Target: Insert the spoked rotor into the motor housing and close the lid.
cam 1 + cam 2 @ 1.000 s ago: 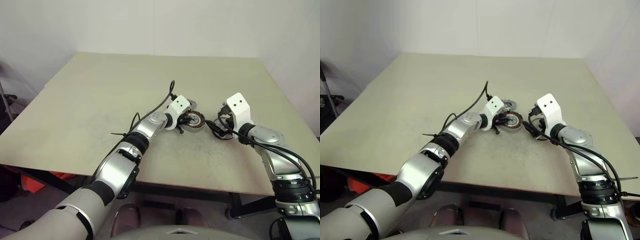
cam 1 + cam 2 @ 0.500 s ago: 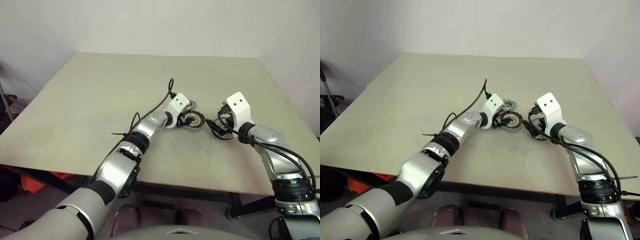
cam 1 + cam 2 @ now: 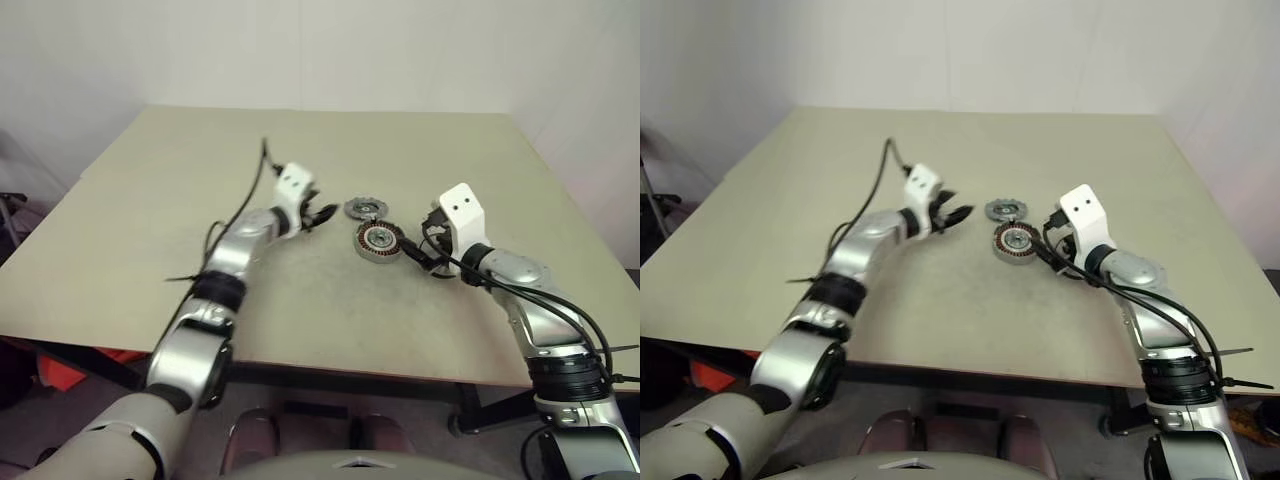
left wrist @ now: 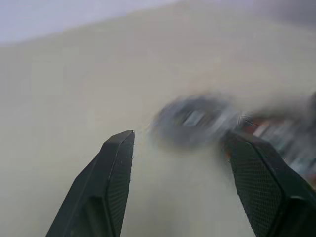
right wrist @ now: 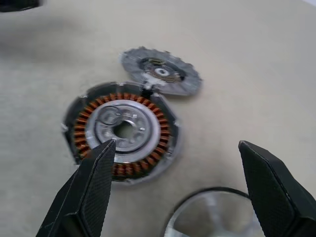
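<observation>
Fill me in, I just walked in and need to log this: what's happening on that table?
A two-armed robot is assembling a small motor. The motor housing sits open on the table with its copper coils showing, and the lid lies flat just beyond it, touching its rim. The left hand is open and empty, off to the left of the parts. The right hand hovers open near the housing, holding nothing. The lid is not yet on.

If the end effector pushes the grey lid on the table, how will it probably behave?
The lid lies flat and thin, so it probably slides, not rolls. It looks metal, likely stiff. It touches the motor housing, so a push may nudge that.
</observation>
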Controlling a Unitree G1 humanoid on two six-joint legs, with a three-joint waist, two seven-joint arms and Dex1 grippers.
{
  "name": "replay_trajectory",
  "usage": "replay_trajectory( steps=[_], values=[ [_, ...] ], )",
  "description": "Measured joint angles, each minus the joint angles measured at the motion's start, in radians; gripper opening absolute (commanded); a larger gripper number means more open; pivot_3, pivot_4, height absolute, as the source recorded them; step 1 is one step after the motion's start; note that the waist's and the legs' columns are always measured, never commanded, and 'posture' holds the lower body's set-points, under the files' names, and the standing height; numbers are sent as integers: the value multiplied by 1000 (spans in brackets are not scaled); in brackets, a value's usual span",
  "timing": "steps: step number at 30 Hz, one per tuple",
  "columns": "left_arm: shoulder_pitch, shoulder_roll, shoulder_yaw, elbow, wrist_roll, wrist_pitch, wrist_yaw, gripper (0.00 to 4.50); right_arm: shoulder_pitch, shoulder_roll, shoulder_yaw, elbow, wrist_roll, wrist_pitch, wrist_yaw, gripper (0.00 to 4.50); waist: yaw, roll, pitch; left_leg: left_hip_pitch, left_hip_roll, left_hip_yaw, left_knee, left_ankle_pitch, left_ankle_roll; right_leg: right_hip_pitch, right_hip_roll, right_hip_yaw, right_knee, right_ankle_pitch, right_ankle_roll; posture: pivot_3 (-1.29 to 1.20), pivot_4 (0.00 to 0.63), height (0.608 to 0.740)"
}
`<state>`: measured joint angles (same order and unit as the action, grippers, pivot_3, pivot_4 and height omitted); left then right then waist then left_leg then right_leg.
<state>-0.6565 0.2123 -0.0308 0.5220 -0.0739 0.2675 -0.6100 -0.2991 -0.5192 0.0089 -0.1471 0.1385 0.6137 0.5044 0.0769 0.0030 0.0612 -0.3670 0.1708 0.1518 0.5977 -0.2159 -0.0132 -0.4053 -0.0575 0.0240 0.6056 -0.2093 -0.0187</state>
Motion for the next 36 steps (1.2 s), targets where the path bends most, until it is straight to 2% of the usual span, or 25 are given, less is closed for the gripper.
replay_trajectory(
  steps=[3, 8, 13, 14, 21, 24, 27, 36],
  values=[
    [124, 50, 9, -121, -9, 70, 0, 3115, -28, 19, 8, 23, -2, 7, -11, 3861, 11, -1, 1, -3, -1, -1, 0, 0, 0, 0, -1, -2, -1, 0, 0, 0, 0, 740],
    [177, 42, 9, -289, -46, 157, 24, 3115, -86, 32, 33, 44, -6, 2, -16, 2053, 22, -2, 2, -2, -1, -1, 0, 1, -1, 1, -2, -3, 0, 0, 0, 0, 0, 740],
    [195, 17, -1, -343, -61, 192, 58, 3115, -108, 44, 63, 86, -12, 2, -5, 238, 9, -2, 2, -1, 0, -1, -1, 2, -2, 0, 0, -2, 0, 0, 0, 0, 0, 740],
    [202, 15, -3, -349, -62, 200, 62, 3115, -114, 44, 70, 87, -15, 2, -2, 19, 6, -2, 2, -1, 0, -1, -1, 2, -2, 0, 0, -2, 0, 0, 0, 0, 0, 740],
    [237, 16, -3, -381, -67, 219, 81, 3115, -120, 44, 100, 93, -19, 6, 27, 19, 0, -2, 2, -2, 0, -2, -1, 2, -2, 0, 0, -3, 0, 0, 0, 0, 0, 740],
    [241, 16, -3, -386, -74, 223, 89, 3115, -135, 50, 105, 118, -18, 22, 40, 617, -2, -2, 2, -1, 0, -2, 0, 2, -2, 0, 0, -3, 0, 0, 0, 0, 0, 740],
    [242, 15, -3, -398, -80, 224, 94, 3115, -159, 56, 117, 149, -23, 23, 39, 1592, -5, -2, 2, -1, 0, -2, 0, 2, -2, 0, 0, -3, 0, 0, 0, 0, 0, 740],
    [262, 16, -5, -416, -81, 226, 103, 3115, -189, 65, 129, 220, -43, 19, 37, 1592, -5, -2, 2, -2, 0, -1, 0, 2, -2, 0, 0, -3, 0, 0, 0, 0, 0, 740]
  ],
)
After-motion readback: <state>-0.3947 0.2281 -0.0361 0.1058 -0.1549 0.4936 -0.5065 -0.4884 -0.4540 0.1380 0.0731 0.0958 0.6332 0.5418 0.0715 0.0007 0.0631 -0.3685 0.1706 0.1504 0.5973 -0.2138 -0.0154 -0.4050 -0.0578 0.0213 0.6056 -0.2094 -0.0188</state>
